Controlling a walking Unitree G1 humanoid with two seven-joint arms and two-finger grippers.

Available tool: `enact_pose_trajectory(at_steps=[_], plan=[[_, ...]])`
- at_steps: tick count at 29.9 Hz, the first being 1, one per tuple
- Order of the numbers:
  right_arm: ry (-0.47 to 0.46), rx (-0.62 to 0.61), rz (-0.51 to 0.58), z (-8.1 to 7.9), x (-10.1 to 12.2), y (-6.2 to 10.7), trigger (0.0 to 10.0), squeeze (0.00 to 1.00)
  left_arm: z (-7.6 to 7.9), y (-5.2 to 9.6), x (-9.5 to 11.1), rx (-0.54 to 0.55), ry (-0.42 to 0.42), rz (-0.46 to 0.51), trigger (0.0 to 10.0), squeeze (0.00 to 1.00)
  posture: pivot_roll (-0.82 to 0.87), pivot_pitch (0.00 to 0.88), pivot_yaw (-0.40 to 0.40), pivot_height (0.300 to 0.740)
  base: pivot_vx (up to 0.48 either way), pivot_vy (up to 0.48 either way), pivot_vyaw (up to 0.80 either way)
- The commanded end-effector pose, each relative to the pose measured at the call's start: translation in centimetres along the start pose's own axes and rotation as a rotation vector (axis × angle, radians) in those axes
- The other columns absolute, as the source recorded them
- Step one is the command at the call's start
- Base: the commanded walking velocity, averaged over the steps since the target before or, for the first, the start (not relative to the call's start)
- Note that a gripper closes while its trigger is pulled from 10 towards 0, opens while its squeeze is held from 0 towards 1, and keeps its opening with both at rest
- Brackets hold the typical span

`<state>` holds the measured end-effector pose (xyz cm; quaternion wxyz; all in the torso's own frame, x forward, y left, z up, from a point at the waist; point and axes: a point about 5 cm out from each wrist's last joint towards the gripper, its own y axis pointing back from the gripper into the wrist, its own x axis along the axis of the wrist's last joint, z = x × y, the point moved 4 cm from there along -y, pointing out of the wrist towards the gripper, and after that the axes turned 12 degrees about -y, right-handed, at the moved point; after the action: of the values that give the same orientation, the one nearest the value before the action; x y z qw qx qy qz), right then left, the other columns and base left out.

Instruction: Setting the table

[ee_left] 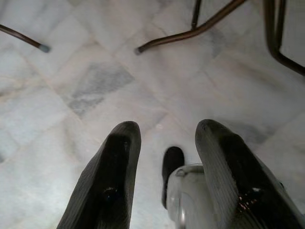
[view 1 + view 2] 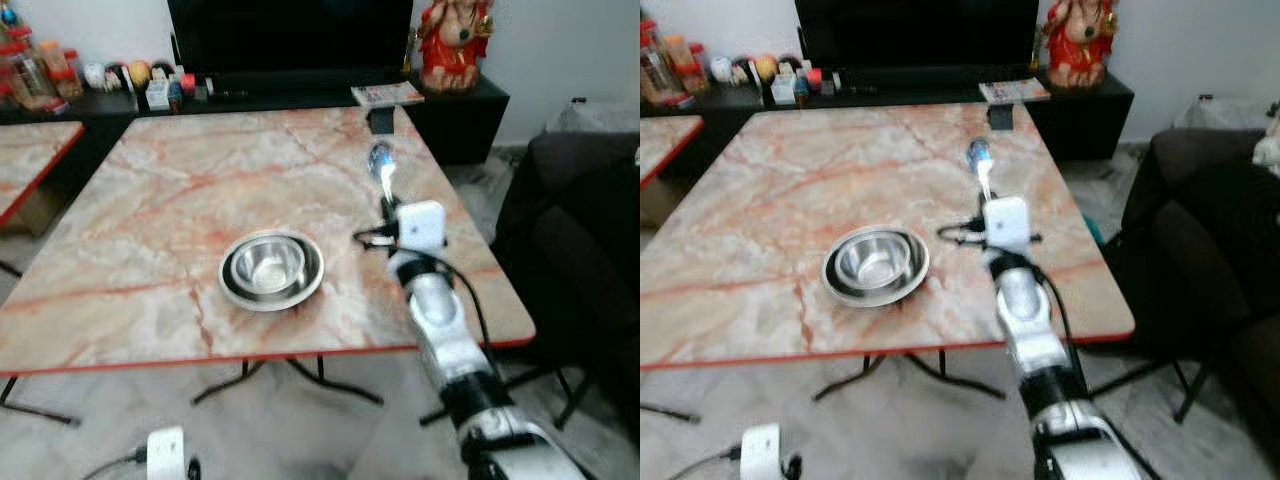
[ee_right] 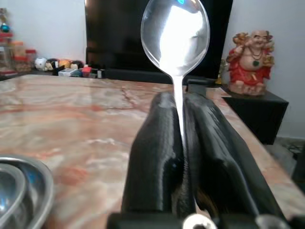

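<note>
Right gripper (image 3: 180, 124): fingers clenched on the spoon (image 3: 175, 36) handle, bowl end forward, held over the table (image 2: 150, 210) right of the nested steel bowls (image 2: 270, 268), presumably to lay it beside them. Left gripper (image 1: 167, 143) hangs over the floor, fingers released.

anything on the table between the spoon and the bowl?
Nothing: bare marble tabletop between the spoon in the right tool and the bowl, per both eye views.

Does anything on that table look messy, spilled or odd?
Nothing stands out. A steel bowl sits upright in a steel plate on the marble table; the right hand holds a clean spoon above it.
</note>
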<state>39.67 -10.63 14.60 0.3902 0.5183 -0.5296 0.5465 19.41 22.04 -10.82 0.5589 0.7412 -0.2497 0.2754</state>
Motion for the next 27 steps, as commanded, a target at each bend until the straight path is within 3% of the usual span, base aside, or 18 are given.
enact_pose_trajectory(at_steps=[1, 10, 17, 27], plan=[[-0.013, 0.021, -0.022, -1.0, -0.3, -0.2, 10.0, 0.0, -0.8, 0.0, -0.4, 0.016, 0.0, -0.02, 10.0, 0.0, -0.03, 0.0, 0.008, 0.732, 0.0, 0.0, 0.0], [-0.038, -0.006, -0.132, -1.0, -2.4, 0.1, 10.0, 0.0, -1.0, 0.0, -0.3, 0.021, 0.004, -0.019, 10.0, 0.0, -0.02, 0.0, 0.009, 0.732, 0.0, 0.0, 0.0], [-0.067, -0.093, -0.305, -0.1, -5.7, 1.2, 10.0, 0.0, -1.1, -0.1, -0.3, 0.022, 0.006, -0.019, 10.0, 0.0, -0.02, 0.0, 0.011, 0.732, 0.0, 0.0, 0.0], [-0.099, -0.139, -0.423, 0.7, -7.1, 1.1, 10.0, 0.0, -1.0, -0.2, 0.0, 0.022, 0.006, -0.015, 10.0, 0.0, -0.02, 0.0, 0.008, 0.732, 0.0, 0.0, 0.0]])
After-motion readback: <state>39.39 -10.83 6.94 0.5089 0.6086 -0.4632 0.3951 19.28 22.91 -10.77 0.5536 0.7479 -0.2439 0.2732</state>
